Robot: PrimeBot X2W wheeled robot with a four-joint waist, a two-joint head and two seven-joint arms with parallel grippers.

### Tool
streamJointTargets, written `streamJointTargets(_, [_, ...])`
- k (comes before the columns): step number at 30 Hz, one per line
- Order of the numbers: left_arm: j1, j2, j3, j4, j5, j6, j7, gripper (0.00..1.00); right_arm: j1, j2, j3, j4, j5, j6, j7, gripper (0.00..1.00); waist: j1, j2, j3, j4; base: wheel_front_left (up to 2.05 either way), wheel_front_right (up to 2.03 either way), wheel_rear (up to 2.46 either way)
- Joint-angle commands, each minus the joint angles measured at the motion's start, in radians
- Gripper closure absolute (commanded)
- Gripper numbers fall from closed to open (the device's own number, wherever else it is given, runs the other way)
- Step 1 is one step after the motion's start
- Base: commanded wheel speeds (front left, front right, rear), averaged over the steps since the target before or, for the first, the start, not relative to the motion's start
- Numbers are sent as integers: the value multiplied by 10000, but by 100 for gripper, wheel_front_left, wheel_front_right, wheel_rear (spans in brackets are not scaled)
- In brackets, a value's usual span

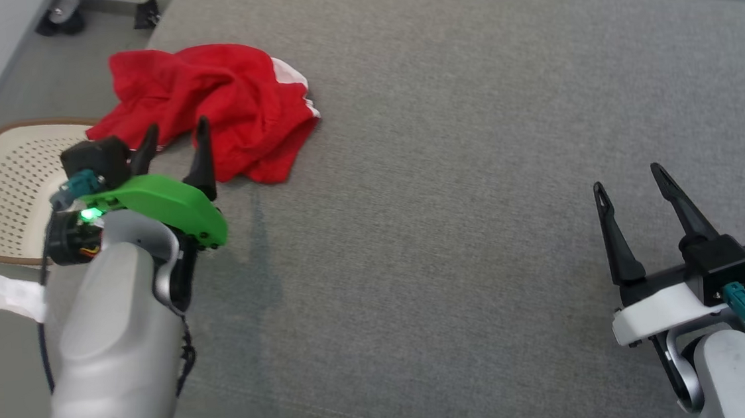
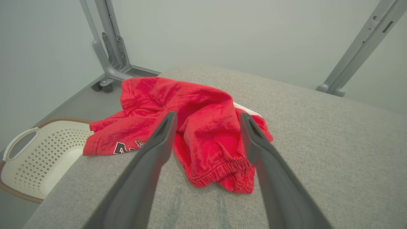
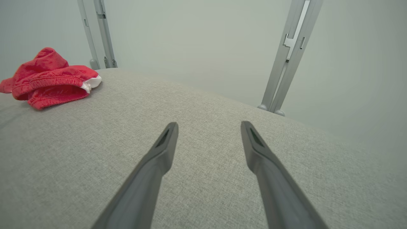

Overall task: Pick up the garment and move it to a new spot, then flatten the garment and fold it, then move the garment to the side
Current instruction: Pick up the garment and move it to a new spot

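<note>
Spread wide, the left tool (image 1: 177,123) points at the garment (image 1: 238,106); the right tool (image 1: 628,176) hovers open.

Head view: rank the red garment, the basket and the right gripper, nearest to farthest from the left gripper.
1. red garment, just ahead of the left gripper.
2. basket, down to its left.
3. right gripper, far off to the right.

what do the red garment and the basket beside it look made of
Red garment: soft fleecy knit, probably cotton; fuzzy nap and gathered elastic hem. Basket: cream moulded plastic, matte, by its punched holes and cut-out handle; brown rim trim unclear.
</note>
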Motion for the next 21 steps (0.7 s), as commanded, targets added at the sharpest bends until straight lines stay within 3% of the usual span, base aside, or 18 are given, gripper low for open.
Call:
streamJointTargets(1, [-540,307,-17,437,-55,-61,178,0,-342,-34,12,-79,-10,-19,-27,0,0,0,2780,-2599,0,0,0])
streamJointTargets(9, [-1450,872,-104,2400,-1246,-63,788,0,-523,160,-57,-5,173,-19,-27,0,0,0,2517,-3214,0,0,0])
streamJointTargets(10, [-1433,863,-294,2508,-1354,-64,957,50,-467,187,-88,35,214,-19,-27,0,0,0,2381,-3240,0,0,0])
streamJointTargets(12, [-1381,957,-631,2446,-1536,-65,1064,100,-318,251,-108,119,264,-19,-27,0,0,0,2088,-3269,0,0,0])
streamJointTargets(15, [-1127,950,-1308,2027,-1881,-72,1427,100,-87,316,-168,220,390,-19,-27,0,0,0,1634,-3227,0,0,0])
streamJointTargets(21, [-932,1473,-2743,403,-2384,-75,1519,100,486,402,-120,483,648,-19,-27,0,0,0,503,-3058,0,0,0])
